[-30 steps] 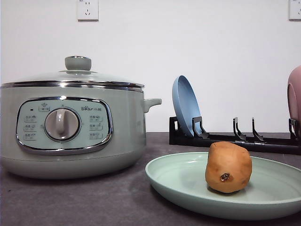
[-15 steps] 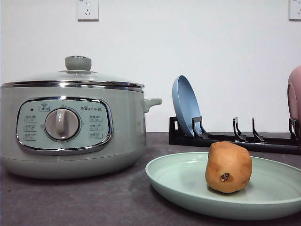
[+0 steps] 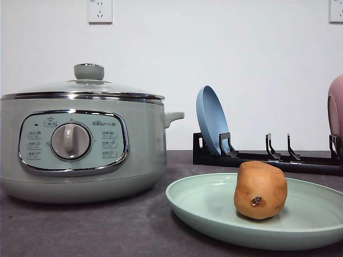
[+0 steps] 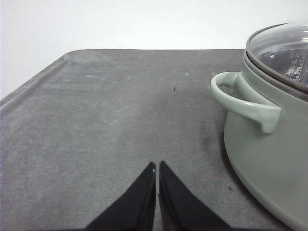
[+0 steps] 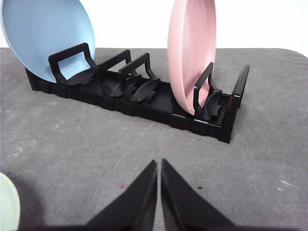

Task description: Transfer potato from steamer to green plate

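The orange-brown potato (image 3: 260, 190) stands on the pale green plate (image 3: 209, 206) at the front right of the table, its dark eye spot facing the camera. To its left sits the sage-green steamer (image 3: 80, 144) with its glass lid on; its side handle (image 4: 243, 100) and lid edge appear in the left wrist view. My left gripper (image 4: 157, 166) is shut with nothing in it, low over the bare grey mat beside the steamer. My right gripper (image 5: 159, 163) is shut and empty too, over the mat in front of the dish rack, with the green plate's rim (image 5: 8, 202) at the frame's corner.
A black dish rack (image 5: 144, 94) stands at the back right, holding a blue plate (image 3: 210, 120) upright at one end and a pink plate (image 5: 192, 53) near the other. The white wall with sockets rises behind the table.
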`<state>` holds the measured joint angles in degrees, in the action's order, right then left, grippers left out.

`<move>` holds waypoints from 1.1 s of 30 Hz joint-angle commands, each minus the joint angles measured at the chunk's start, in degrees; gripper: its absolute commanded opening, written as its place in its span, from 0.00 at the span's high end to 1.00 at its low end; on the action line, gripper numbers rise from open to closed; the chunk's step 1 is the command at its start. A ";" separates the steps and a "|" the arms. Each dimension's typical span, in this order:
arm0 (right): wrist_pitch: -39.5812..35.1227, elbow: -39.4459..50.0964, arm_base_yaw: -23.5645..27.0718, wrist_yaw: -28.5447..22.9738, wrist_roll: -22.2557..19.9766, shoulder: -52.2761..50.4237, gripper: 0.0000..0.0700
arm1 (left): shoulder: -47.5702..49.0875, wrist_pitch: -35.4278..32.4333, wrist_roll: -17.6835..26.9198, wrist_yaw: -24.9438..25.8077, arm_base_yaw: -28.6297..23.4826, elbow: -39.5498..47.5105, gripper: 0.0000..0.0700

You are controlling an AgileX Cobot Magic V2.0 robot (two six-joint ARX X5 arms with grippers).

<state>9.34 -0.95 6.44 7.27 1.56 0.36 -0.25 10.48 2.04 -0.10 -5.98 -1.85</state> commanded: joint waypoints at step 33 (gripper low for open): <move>-0.42 0.26 0.09 0.00 0.35 -0.15 1.00 | 0.07 0.28 -0.13 -0.04 -0.02 1.18 1.00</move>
<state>9.34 -0.95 6.44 7.27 1.56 0.36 -0.25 10.48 2.04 -0.10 -5.98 -1.85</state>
